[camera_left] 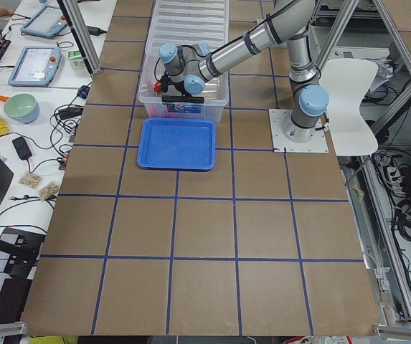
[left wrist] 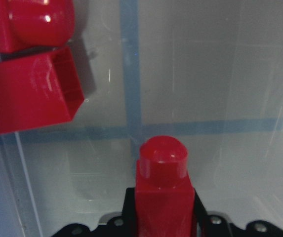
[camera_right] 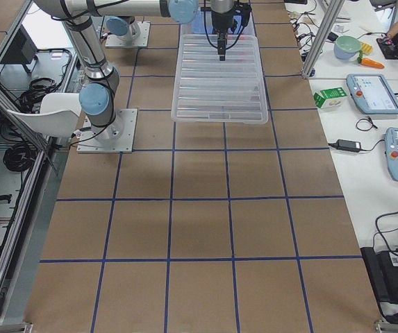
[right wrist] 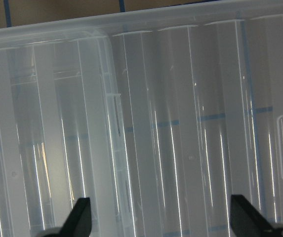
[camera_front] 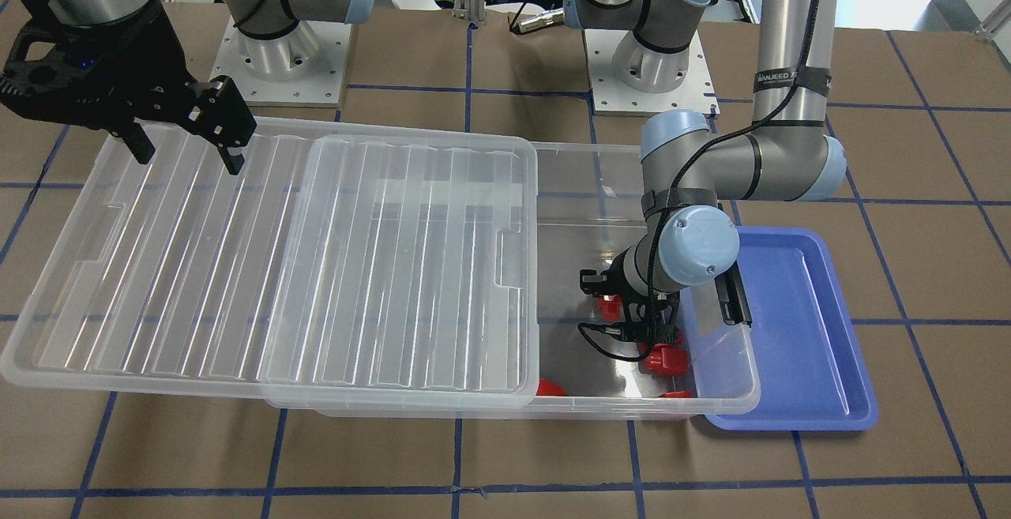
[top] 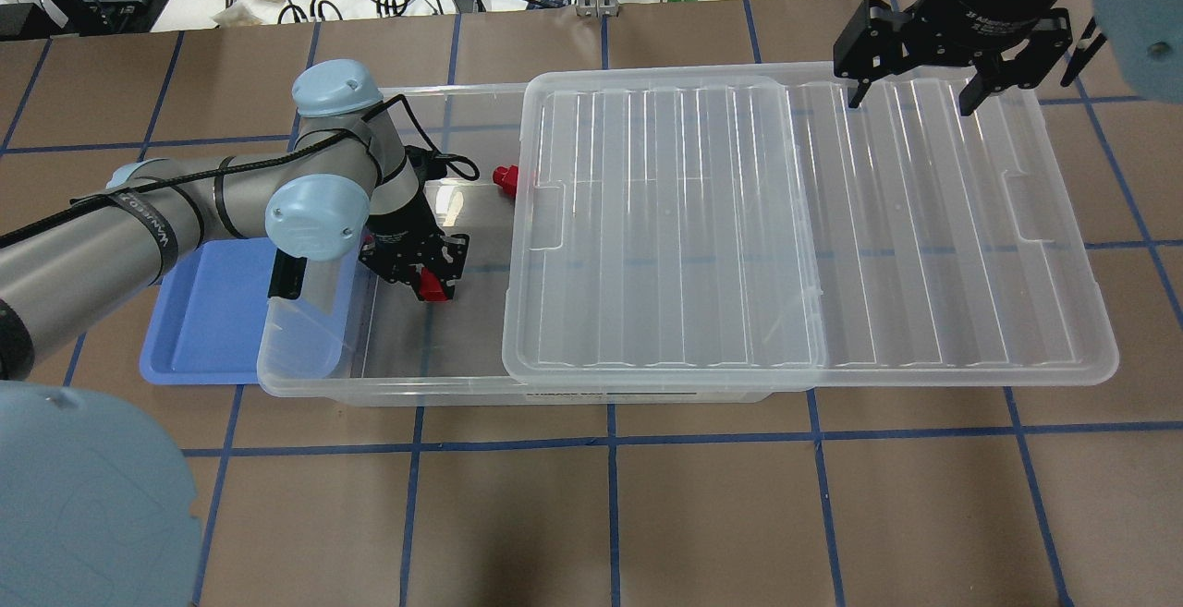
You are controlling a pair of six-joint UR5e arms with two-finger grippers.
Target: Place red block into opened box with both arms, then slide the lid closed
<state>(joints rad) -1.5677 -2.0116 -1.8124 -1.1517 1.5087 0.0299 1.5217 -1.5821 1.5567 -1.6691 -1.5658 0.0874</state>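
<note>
Brown desk (top: 702,496) with a blue tape grid carries the box (top: 305,378) across its middle. The lid (top: 924,219) lies half over the box and overhangs toward the desk's right edge. The left gripper (top: 430,285) reaches down into the uncovered end, jaws opening around a red block (left wrist: 162,190) to let it go, stub pointing outward. Other red blocks (left wrist: 27,94) lie nearby inside. The right gripper (top: 913,101) hangs over the lid's overhanging end, jaws spread with nothing between them. A blue tray (top: 203,311) sits at the box's left end.
</note>
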